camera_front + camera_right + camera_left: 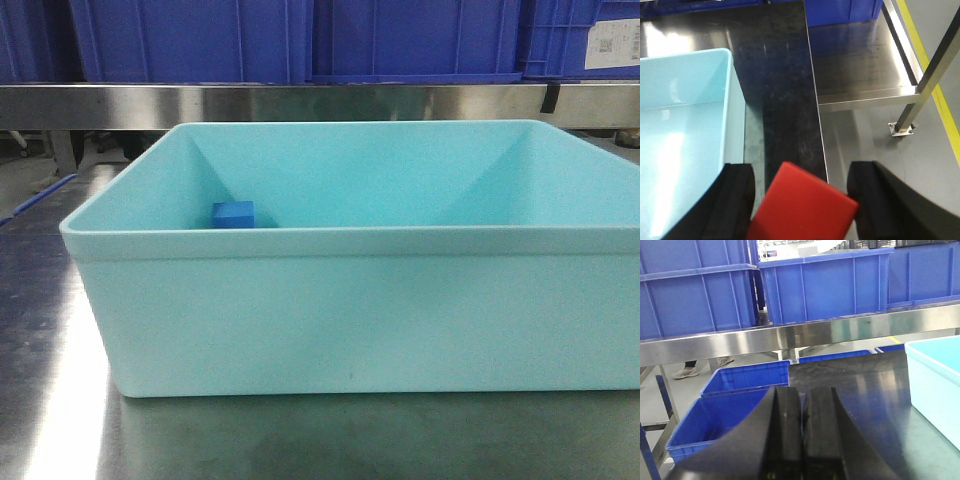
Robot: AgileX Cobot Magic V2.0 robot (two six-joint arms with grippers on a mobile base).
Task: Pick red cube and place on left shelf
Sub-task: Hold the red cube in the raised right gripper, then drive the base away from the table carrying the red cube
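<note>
We find the red cube (801, 210) cut off by the lower edge of the right wrist view, the left hand (802, 395) cropped likewise at its base, the blue cube (234, 214) half hidden behind the near wall of the tub (350, 310), and the label (612, 40) on a crate (560, 35) too small to read.

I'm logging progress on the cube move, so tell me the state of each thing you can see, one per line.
Right gripper: shut on the red cube.
Red cube: held tilted above the table, not yet on a shelf.
Left gripper: shut, empty.
Light blue bin: upright on the table, open-topped.
Blue cube: resting inside the bin, near its back left corner.
</note>
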